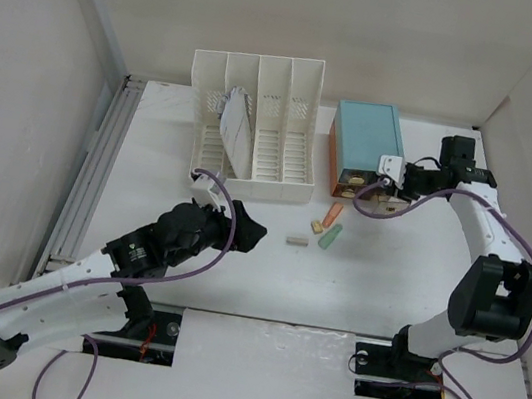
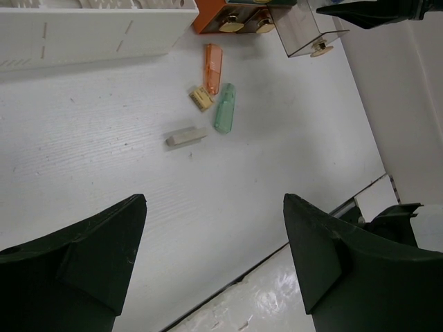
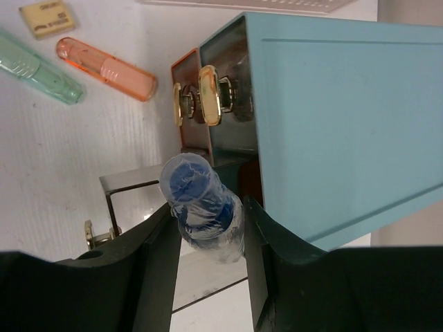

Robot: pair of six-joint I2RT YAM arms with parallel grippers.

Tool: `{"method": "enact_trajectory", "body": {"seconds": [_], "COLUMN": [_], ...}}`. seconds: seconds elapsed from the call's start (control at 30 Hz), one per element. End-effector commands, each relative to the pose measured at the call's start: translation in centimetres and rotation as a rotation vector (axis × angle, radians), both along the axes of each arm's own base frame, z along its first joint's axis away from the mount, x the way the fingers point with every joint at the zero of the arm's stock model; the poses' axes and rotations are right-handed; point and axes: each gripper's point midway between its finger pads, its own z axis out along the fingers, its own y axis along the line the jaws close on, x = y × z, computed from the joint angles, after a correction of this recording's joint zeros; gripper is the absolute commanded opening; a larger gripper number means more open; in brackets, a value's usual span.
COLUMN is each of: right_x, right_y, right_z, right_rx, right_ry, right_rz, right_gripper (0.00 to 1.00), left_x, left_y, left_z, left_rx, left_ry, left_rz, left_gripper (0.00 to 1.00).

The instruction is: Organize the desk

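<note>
On the white desk (image 1: 385,279) lie an orange highlighter (image 1: 333,213) (image 2: 212,68), a green highlighter (image 1: 329,237) (image 2: 224,108), a tan eraser (image 2: 201,97) and a small grey block (image 1: 298,239) (image 2: 185,137). My right gripper (image 3: 209,207) (image 1: 391,174) is shut on a blue pen with a clear cap (image 3: 190,180). It holds the pen above a clear drawer (image 3: 131,183) pulled out of the teal drawer box (image 1: 367,140). My left gripper (image 2: 214,204) (image 1: 246,232) hangs open over bare desk, left of the grey block, with nothing between its fingers.
A white slotted file rack (image 1: 257,127) with papers in it stands at the back, left of the teal box. A grey rail (image 1: 100,163) runs along the desk's left edge. White walls close in the back and both sides.
</note>
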Motion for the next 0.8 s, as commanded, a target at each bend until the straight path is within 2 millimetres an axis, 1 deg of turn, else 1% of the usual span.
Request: {"method": "enact_trajectory", "body": {"seconds": [0.0,0.07,0.1,0.13,0.17,0.23,0.3,0.4,0.47,0.5,0.53,0.57,0.6,0.63,0.67,0.7,0.73,0.77], "right_x": [-0.1,-0.4,-0.4,-0.6,-1.0,-1.2,-2.0,-2.8,-3.3,-3.4,-4.0,-4.0,-4.5,-4.9,-5.6,-5.8,-6.0,-6.6], "right_y": [-0.2,-0.3,-0.3,-0.3,-0.1,0.0,0.3,0.8,0.7,0.7,1.2,1.2,1.4,1.6,1.6,1.8,1.9,2.0], "right_z": [1.8,1.6,1.6,1.8,2.1,3.0,3.8,5.8,6.7,6.9,7.7,7.7,7.9,7.8,6.9,7.0,5.8,5.1], "right_rx": [-0.034,-0.045,-0.045,-0.048,-0.041,-0.035,-0.026,0.006,0.037,0.045,0.07,0.074,0.092,0.103,0.109,0.113,0.101,0.102], "right_ry": [-0.073,-0.059,-0.059,-0.064,-0.071,-0.094,-0.109,-0.147,-0.145,-0.14,-0.139,-0.133,-0.122,-0.105,-0.047,-0.033,0.012,0.054], "right_rz": [0.062,0.064,0.064,0.07,0.074,0.078,0.084,0.083,0.062,0.05,0.059,0.054,0.053,0.058,0.055,0.073,0.101,0.13], "right_gripper": [0.27,0.37,0.48,0.55,0.59,0.61,0.65,0.65,0.54,0.41,0.3,0.08,0.0,0.0,0.0,0.0,0.0,0.0], "left_x": [0.2,0.2,0.2,0.2,0.2,0.2,0.3,0.3,0.3,0.3,0.3,0.4,0.4,0.4,0.4,0.5,0.5,0.5], "left_y": [-0.6,-0.6,-0.6,-0.6,-0.6,-0.6,-0.7,-0.7,-0.7,-0.8,-0.8,-0.9,-0.9,-0.9,-0.9,-1.0,-1.0,-1.0], "left_z": [2.3,2.3,2.3,2.1,2.1,2.1,1.8,1.8,1.8,2.0,2.0,1.8,1.8,1.8,1.8,2.0,2.0,2.0], "left_rx": [-0.048,-0.048,-0.048,-0.041,-0.041,-0.041,-0.033,-0.033,-0.033,-0.041,-0.041,-0.033,-0.033,-0.033,-0.033,-0.041,-0.041,-0.041], "left_ry": [-0.05,-0.05,-0.05,-0.044,-0.044,-0.044,-0.039,-0.039,-0.039,-0.044,-0.044,-0.039,-0.039,-0.039,-0.039,-0.044,-0.044,-0.044], "left_rz": [-0.013,-0.013,-0.013,-0.013,-0.013,-0.013,-0.013,-0.013,-0.013,-0.013,-0.013,-0.013,-0.013,-0.013,-0.013,-0.013,-0.013,-0.013], "left_gripper": [0.78,0.78,0.78,0.78,0.78,0.78,0.78,0.78,0.78,0.78,0.78,0.78,0.78,0.78,0.78,0.78,0.78,0.78]}}
